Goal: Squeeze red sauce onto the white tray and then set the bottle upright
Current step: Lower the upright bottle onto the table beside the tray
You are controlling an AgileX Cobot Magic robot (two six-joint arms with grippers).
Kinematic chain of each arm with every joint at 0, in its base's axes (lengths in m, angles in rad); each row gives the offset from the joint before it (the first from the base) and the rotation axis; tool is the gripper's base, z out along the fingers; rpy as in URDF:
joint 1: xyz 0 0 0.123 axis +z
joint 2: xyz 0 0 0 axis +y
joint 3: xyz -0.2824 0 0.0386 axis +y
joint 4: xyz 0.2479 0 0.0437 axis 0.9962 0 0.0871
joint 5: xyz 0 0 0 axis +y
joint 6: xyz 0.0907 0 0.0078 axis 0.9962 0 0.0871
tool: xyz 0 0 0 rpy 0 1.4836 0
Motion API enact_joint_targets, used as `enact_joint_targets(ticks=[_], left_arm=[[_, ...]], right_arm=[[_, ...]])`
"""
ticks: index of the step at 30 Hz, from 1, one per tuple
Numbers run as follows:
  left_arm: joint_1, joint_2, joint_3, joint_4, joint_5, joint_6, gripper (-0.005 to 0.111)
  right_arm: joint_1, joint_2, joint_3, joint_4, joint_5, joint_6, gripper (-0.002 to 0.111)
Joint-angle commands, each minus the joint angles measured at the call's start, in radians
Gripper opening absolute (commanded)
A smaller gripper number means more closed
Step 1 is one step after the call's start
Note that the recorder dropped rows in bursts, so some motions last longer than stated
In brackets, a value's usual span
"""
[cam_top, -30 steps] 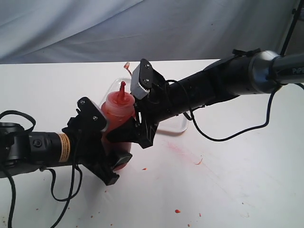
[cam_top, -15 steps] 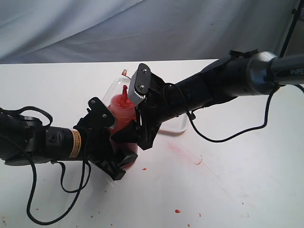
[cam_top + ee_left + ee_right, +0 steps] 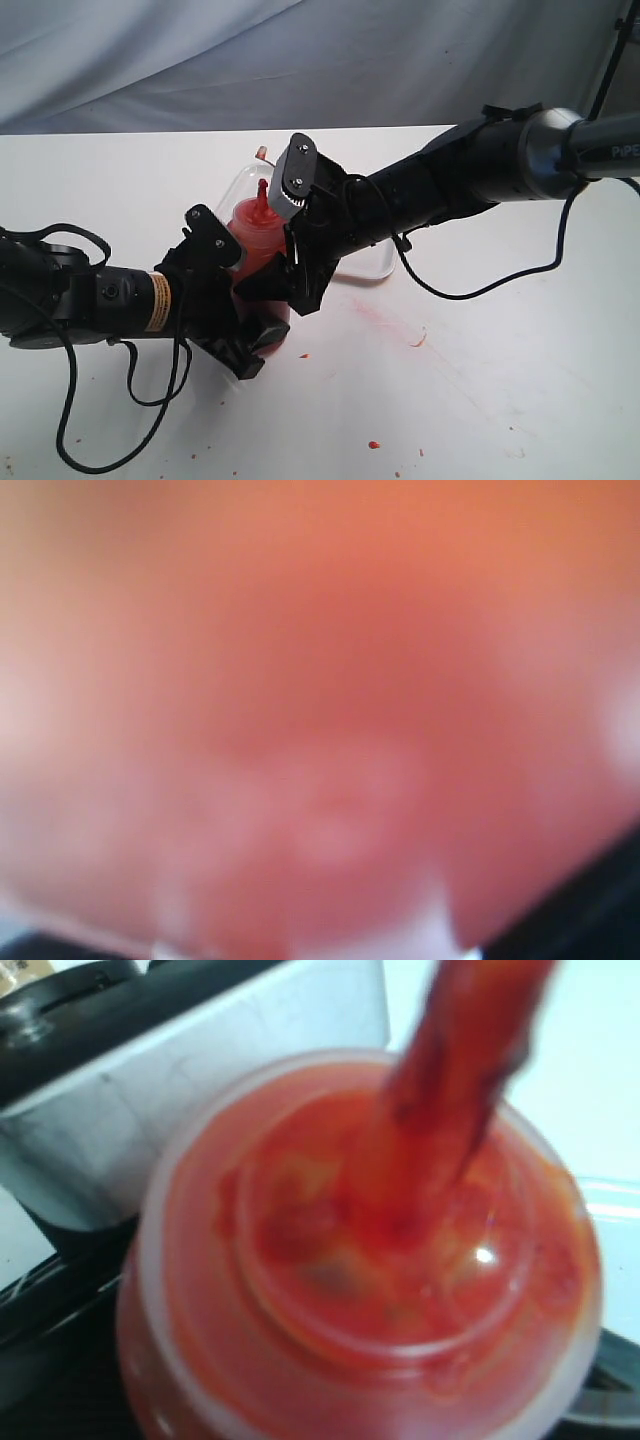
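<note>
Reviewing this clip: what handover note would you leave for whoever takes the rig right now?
Left gripper: shut on the bottle, low on its body.
Right gripper: shut on its upper part.
Bottle near upright, nozzle up, in front of the white tray.
Done: cannot tell whether the tray got its squeeze; it is mostly hidden.
Left: check that, set bottle standing, release.

From my exterior camera, set high and off the arms, I look down on the left gripper [image 3: 232, 295] and right gripper [image 3: 296, 235] flanking the bottle [image 3: 255, 235]. My left wrist camera sits so near the bottle that all is blur; the right wrist one looks closely onto its domed top.
</note>
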Motion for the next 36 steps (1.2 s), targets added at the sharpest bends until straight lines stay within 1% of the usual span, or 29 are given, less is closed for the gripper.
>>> enact_joint_targets(ticks=[1, 3, 5, 6, 8, 13, 15, 17, 20, 22, 26, 29, 33, 34, 36], left_arm=[[-0.035, 0.015, -0.014, 0.071, -0.050, 0.006, 0.065], [-0.035, 0.015, -0.014, 0.071, -0.015, 0.004, 0.087], [-0.035, 0.015, -0.014, 0.081, 0.036, 0.004, 0.102], [-0.035, 0.015, -0.014, 0.083, 0.061, 0.004, 0.105], [-0.035, 0.015, -0.014, 0.072, 0.098, 0.004, 0.105], [-0.035, 0.015, -0.014, 0.070, 0.102, 0.000, 0.105], [-0.035, 0.015, -0.014, 0.070, 0.102, -0.030, 0.105], [-0.035, 0.002, -0.014, 0.078, 0.139, -0.049, 0.105], [-0.035, -0.047, -0.007, 0.078, 0.238, -0.084, 0.105], [-0.035, -0.092, 0.014, 0.078, 0.274, -0.097, 0.105], [-0.035, -0.183, 0.068, 0.092, 0.269, -0.097, 0.105], [-0.035, -0.252, 0.101, 0.097, 0.269, -0.097, 0.105], [-0.035, -0.323, 0.143, 0.097, 0.274, -0.097, 0.105], [-0.035, -0.339, 0.152, 0.097, 0.276, -0.097, 0.105], [-0.035, -0.365, 0.167, 0.097, 0.276, -0.097, 0.105]], right_arm=[[0.052, 0.000, -0.009, 0.009, 0.052, -0.049, 0.055], [0.052, 0.000, -0.009, 0.009, 0.052, -0.049, 0.055], [0.052, 0.000, -0.009, 0.009, 0.052, -0.049, 0.055], [0.052, 0.000, -0.009, 0.009, 0.052, -0.049, 0.055], [0.052, 0.000, -0.009, 0.009, 0.055, -0.049, 0.055], [0.052, 0.000, -0.009, 0.009, 0.087, -0.045, 0.055], [0.052, 0.000, -0.009, 0.012, 0.118, -0.043, 0.055], [0.052, 0.000, -0.009, 0.022, 0.142, -0.043, 0.055], [0.052, 0.000, -0.009, 0.047, 0.140, -0.045, 0.055], [0.052, 0.000, -0.009, 0.049, 0.140, -0.045, 0.055], [0.052, 0.000, -0.009, 0.049, 0.140, -0.045, 0.055], [0.052, 0.000, -0.009, 0.049, 0.140, -0.045, 0.062], [0.052, 0.000, -0.009, 0.053, 0.140, -0.028, 0.079], [0.052, 0.000, -0.009, 0.053, 0.140, -0.019, 0.082], [0.050, 0.000, -0.009, 0.053, 0.140, 0.013, 0.084]])
